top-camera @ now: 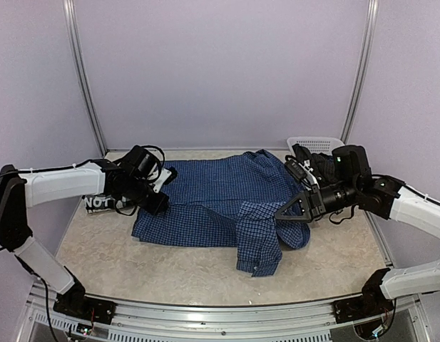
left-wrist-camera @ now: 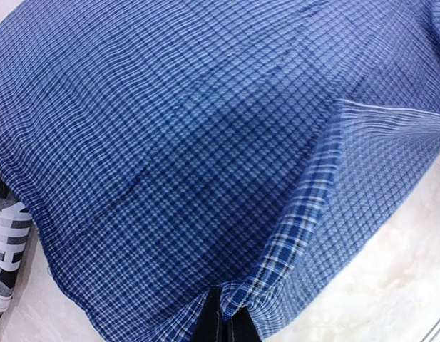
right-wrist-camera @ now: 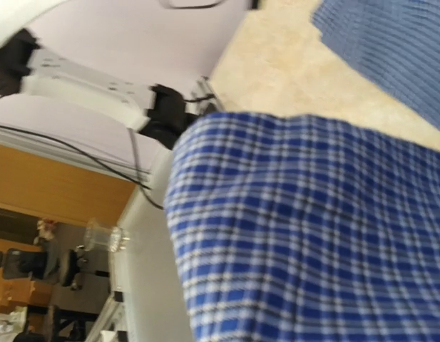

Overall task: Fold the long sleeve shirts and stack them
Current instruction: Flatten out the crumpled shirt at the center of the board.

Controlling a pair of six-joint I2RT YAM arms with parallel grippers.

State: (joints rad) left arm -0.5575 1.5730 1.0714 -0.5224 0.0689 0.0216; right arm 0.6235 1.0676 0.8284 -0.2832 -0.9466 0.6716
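Top external: strip of table (top-camera: 134, 267) in front of blue shirt (top-camera: 205, 203).

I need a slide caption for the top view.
Left gripper and right gripper handle a blue shirt spread on the table.

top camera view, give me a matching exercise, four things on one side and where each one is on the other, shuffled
Things
1. blue checked shirt
2. black-and-white cloth with lettering
3. white plastic basket
4. left gripper

Places
A. far right corner of the table
B. pinching cloth at the blue shirt's left side
C. spread across the table's middle
D. peeking out left of the blue shirt

Pairs: 1-C, 2-D, 3-A, 4-B
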